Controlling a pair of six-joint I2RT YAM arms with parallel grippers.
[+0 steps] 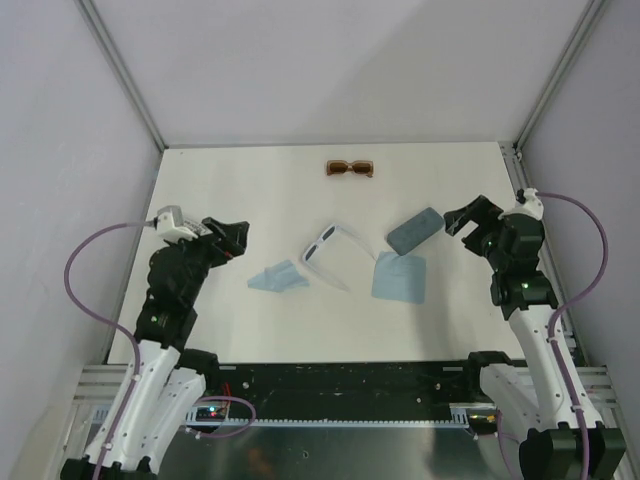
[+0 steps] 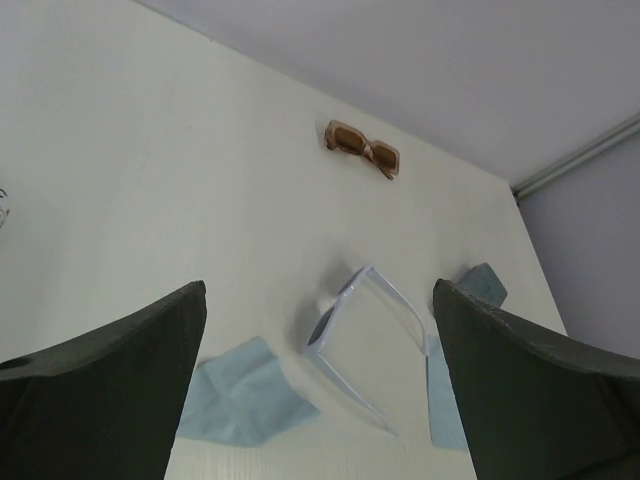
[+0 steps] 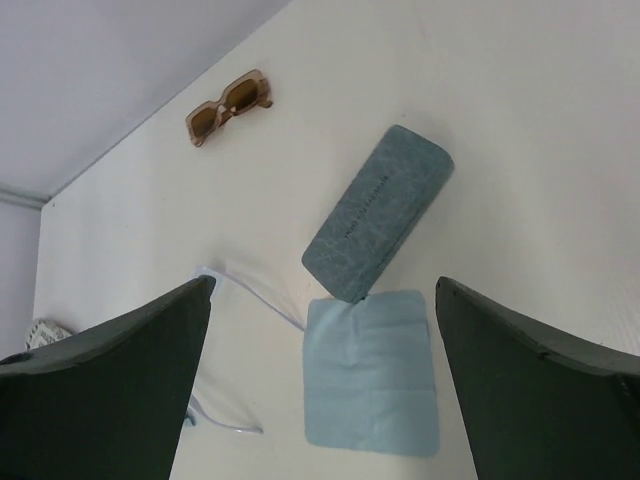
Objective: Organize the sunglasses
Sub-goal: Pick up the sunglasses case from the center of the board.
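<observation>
Sunglasses lie free of both claws. The left claw point(image 1: 232, 240) hangs over the left part of the worktop point(image 1: 230, 190) with its jaws spread wide and nothing between them. The right claw point(image 1: 466, 222) hangs over the right part, likewise wide open and empty. Just to the right of the left claw lies a crumpled light blue cloth point(image 1: 278, 277), bunched into a rough triangle. Just to the left of the right claw lies a grey-blue oblong case point(image 1: 415, 230), closed and set at a slant, its near end touching the far edge of a second light blue cloth point(image 1: 398, 277), which is spread flat. Between the two cloths, near the middle of the worktop, sit the white-framed sunglasses point(image 1: 325, 247), with dark lenses and both temples unfolded. The front of the frame faces left toward the crumpled cloth, and the temples reach toward the right. In the right wrist view one temple ends just beside the left edge of the flat cloth, though whether they touch cannot be told. Farthest out, well apart from both claws and from the other items, the brown-amber sunglasses point(image 1: 349, 168) lie near the far edge of the worktop at its centre. This pair appears folded, its brownish lenses side by side from left to right.
</observation>
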